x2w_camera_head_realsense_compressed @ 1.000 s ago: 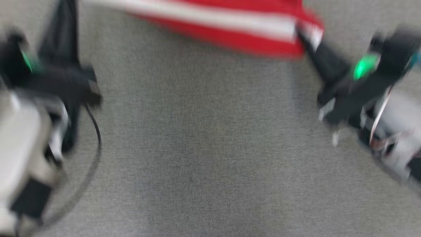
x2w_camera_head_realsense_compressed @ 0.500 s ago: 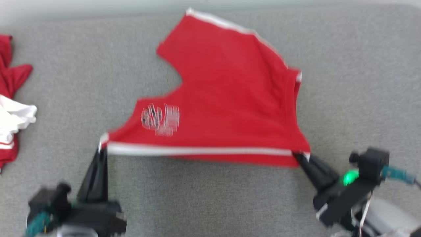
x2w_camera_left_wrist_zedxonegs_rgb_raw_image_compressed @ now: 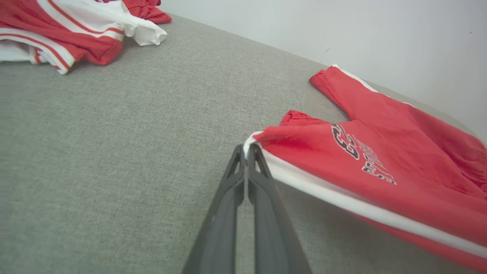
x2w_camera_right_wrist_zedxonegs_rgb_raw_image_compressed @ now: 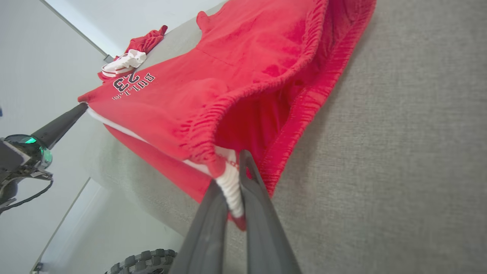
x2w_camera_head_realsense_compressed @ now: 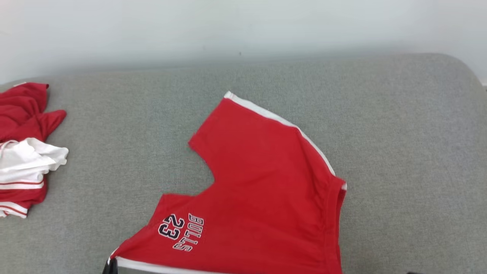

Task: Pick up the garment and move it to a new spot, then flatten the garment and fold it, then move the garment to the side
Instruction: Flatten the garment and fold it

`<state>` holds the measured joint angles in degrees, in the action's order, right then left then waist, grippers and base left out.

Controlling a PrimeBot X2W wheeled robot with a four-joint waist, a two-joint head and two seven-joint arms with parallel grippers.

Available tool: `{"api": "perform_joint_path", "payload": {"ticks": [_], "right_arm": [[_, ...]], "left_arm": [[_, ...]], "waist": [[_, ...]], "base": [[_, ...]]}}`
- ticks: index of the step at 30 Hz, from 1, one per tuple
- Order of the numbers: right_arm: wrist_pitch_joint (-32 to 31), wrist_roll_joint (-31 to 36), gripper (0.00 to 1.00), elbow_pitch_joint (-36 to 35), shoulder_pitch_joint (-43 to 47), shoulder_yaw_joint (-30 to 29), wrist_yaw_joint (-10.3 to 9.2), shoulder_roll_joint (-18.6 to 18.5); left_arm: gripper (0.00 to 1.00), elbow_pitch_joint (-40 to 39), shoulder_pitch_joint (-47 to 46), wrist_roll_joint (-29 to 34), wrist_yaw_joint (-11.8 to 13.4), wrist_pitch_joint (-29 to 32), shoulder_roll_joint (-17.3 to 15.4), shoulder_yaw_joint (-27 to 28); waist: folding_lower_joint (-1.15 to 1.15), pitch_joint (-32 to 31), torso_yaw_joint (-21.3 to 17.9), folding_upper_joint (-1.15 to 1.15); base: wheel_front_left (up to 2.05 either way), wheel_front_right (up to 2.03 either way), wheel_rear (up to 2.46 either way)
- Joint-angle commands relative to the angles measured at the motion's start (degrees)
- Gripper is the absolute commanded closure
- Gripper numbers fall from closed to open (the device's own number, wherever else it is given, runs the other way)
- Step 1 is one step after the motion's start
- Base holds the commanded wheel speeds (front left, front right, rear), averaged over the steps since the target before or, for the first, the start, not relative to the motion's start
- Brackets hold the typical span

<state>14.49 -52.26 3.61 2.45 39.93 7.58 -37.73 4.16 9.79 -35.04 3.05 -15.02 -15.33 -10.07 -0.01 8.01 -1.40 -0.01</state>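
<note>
Grey fabric couch [x2w_camera_head_realsense_compressed: 380, 133], red shorts [x2w_camera_head_realsense_compressed: 258, 190] lying on it, red-and-white clothes pile [x2w_camera_head_realsense_compressed: 23, 167] left

The left claw [x2w_camera_left_wrist_zedxonegs_rgb_raw_image_compressed: 248, 150] has two long, matte dark-grey fingers [x2w_camera_left_wrist_zedxonegs_rgb_raw_image_compressed: 222, 213] tapering to thin tips. The right claw [x2w_camera_right_wrist_zedxonegs_rgb_raw_image_compressed: 229, 169] is alike, with an oval slot [x2w_camera_right_wrist_zedxonegs_rgb_raw_image_compressed: 249, 173] near one tip. At the middle left of the right wrist frame are a green light [x2w_camera_right_wrist_zedxonegs_rgb_raw_image_compressed: 37, 150] and a looping black cable [x2w_camera_right_wrist_zedxonegs_rgb_raw_image_compressed: 28, 196].

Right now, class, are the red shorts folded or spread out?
Spread out: the red shorts show both legs open across the grey cushion, left claw and right claw pinching near corners.
</note>
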Motion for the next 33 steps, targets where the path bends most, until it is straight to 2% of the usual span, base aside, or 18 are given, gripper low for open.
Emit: {"api": "perform_joint_path", "payload": {"ticks": [1,6,12,17,24,33], "right_arm": [[-0.7,1.4,1.0,-0.5,1.6,-0.3,-0.17,0.0],[-1.7,2.6,1.0,-3.6,2.2,-1.9,-0.16,1.8],[-2.3,1.1,1.0,-5.4,-0.2,-5.2,-0.16,4.1],[-2.7,-0.5,1.0,-5.0,-4.4,-8.0,-0.16,6.2],[-2.6,-0.2,1.0,-1.0,-13.4,-8.8,-0.15,9.5],[-1.2,1.0,1.0,6.0,-24.2,-7.3,-0.15,14.6]], "left_arm": [[1.0,0.4,0.9,0.7,-0.1,-0.2,0.0,1.3],[1.0,0.1,-1.2,2.6,-1.4,-0.2,-0.3,0.8],[1.0,-0.8,-8.5,5.5,-3.1,2.5,-3.7,-1.0],[1.0,-0.6,-20.4,7.9,-5.9,8.7,-7.6,-3.1],[1.0,3.4,-37.0,10.2,-9.0,17.3,-11.9,-6.9],[1.0,14.8,-53.3,12.0,-10.4,23.1,-15.0,-12.3]], "waist": [[0.01,-1.3,0.7,0.01],[0.01,-1.2,0.4,0.01],[0.01,0.0,-0.5,0.01],[0.01,2.8,-2.8,0.01],[0.01,8.9,-7.9,0.01],[0.01,15.4,-13.6,0.01]], "base": [[0.0,0.0,0.0],[0.0,0.0,0.0],[0.0,0.0,0.0],[0.0,0.0,0.0],[0.0,0.0,0.0],[0.0,0.0,0.0]]}}
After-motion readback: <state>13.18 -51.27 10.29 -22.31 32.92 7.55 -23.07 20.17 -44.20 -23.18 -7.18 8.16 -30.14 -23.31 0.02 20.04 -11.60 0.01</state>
